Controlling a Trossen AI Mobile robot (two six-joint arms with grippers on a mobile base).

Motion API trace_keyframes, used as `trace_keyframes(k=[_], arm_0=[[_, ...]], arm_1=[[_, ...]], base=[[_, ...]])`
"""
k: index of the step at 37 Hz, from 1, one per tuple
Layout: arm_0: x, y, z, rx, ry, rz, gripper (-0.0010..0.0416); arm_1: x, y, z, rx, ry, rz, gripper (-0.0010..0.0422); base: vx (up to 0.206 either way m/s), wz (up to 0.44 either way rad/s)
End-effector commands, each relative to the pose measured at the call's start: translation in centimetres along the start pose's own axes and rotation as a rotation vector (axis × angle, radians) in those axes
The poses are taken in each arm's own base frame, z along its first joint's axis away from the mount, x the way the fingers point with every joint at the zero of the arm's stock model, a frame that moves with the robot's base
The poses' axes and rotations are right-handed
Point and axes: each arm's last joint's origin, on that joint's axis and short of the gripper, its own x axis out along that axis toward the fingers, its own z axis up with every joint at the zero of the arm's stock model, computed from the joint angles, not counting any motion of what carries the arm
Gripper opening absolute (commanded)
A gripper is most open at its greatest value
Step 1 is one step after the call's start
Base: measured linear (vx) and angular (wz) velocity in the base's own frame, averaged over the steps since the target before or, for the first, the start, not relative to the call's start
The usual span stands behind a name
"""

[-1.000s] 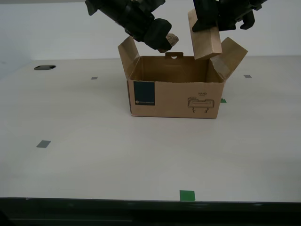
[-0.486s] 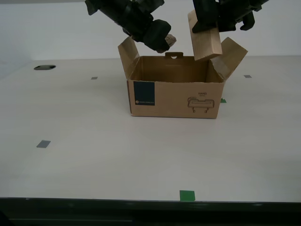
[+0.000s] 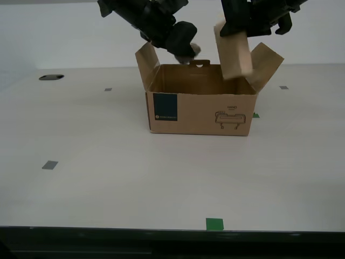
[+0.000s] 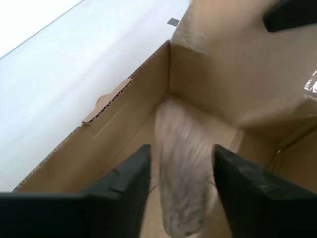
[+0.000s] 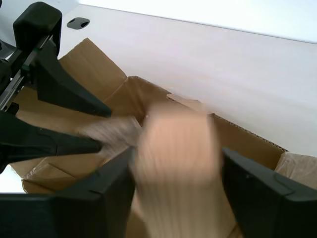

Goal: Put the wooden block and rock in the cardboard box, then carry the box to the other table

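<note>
Over the cardboard box (image 3: 200, 102), exterior view's left: my second gripper (image 3: 186, 47), jaws spread, blurred rock (image 3: 194, 50) loose between the fingers above the open top | exterior view's right: my first gripper (image 3: 237, 24), jaws wide, blurred wooden block (image 3: 234, 49) tilted between them, not gripped, lower end just inside box.

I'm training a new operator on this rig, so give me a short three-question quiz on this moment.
1. True or false: the cardboard box has its flaps folded shut.
2. What is between the fingers of my first gripper? A) a cup B) the wooden block C) nothing
3. Fill in: the blurred rock is between the fingers of my ____ gripper.
Key: 1 false; 2 B; 3 second, meaning my second gripper.
</note>
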Motion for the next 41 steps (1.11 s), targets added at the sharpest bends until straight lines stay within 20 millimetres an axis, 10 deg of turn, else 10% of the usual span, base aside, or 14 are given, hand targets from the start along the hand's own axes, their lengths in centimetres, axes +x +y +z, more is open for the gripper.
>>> trace_keyframes(k=[1, 20, 41], arm_0=[[0.01, 0.02, 0.03, 0.004, -0.002, 0.003, 0.0265], [0.01, 0.04, -0.31, 0.016, 0.033, 0.002, 0.0394], [0.01, 0.03, -0.48, 0.024, 0.049, 0.002, 0.0394]], arm_1=[[-0.02, -0.04, 0.10, -0.025, -0.005, -0.003, 0.0213], [-0.03, -0.06, 0.10, -0.087, -0.004, -0.003, 0.0404], [-0.03, -0.06, 0.10, -0.088, -0.004, -0.003, 0.0398]], base=[[0.000, 0.000], [0.000, 0.000], [0.000, 0.000]])
